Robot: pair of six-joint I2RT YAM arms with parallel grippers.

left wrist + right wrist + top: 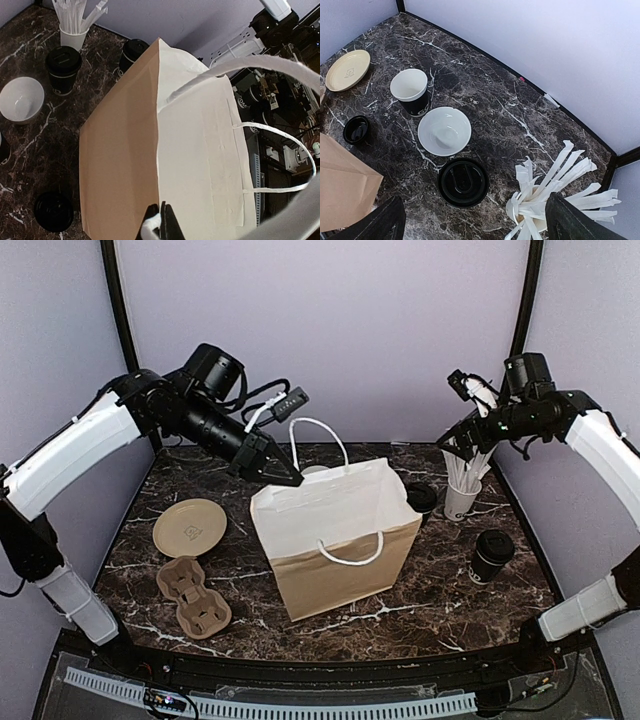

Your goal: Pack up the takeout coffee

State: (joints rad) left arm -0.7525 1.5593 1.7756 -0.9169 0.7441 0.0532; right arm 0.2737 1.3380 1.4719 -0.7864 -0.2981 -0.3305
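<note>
The left claw is clamped shut on the back rim of the paper bag, likely to keep its mouth open for loading; the right claw gapes wide, empty, above a white cup of straws; a 2nd cup stands right of the bag.

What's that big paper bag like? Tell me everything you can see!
The paper bag is brown outside and white inside, with two white loop handles. It stands upright, mouth open, in the middle of the dark marble table. The left gripper has its fingers pinched shut on the bag's back rim, near one handle.
</note>
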